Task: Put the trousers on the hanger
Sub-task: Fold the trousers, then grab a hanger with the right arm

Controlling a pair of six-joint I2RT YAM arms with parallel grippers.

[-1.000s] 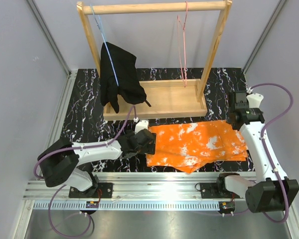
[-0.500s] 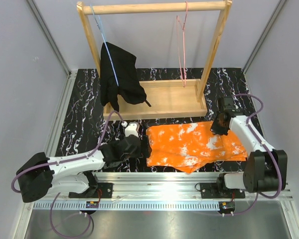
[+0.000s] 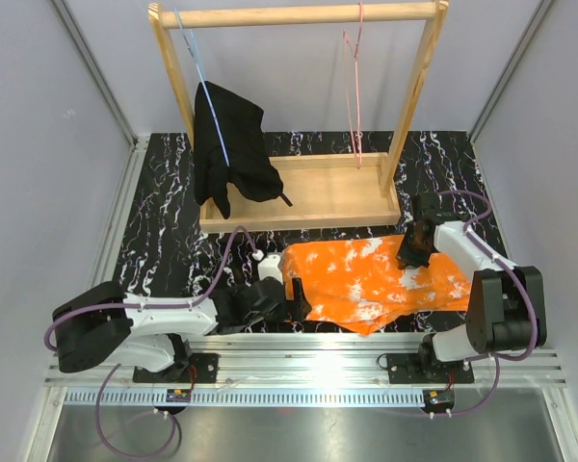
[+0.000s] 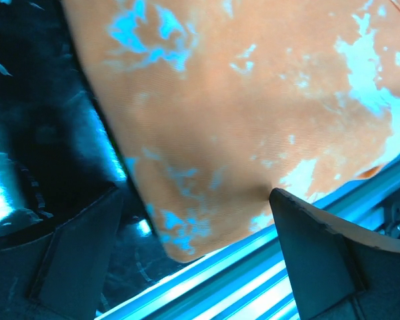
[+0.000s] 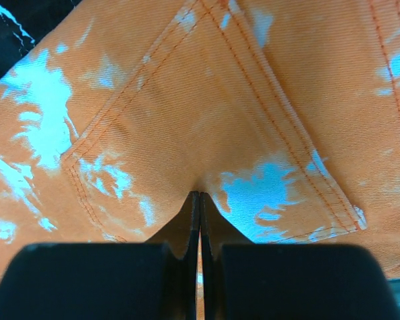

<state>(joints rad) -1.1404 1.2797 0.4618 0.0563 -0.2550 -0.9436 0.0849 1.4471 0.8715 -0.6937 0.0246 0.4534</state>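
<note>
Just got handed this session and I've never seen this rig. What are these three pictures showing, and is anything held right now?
Two robot arms are bolted at the near edge of a black marbled table. The wide picture looks down from above and behind them; the two close-ups come from wrist cameras. Orange trousers lie on the table. Behind them a wooden rack carries an empty pink hanger and a black garment. The left end effector is open at the trousers' left edge, holding nothing. The right end effector is shut, and the cloth at its tips lies flat, with nothing to show that it pinches the trousers.
</note>
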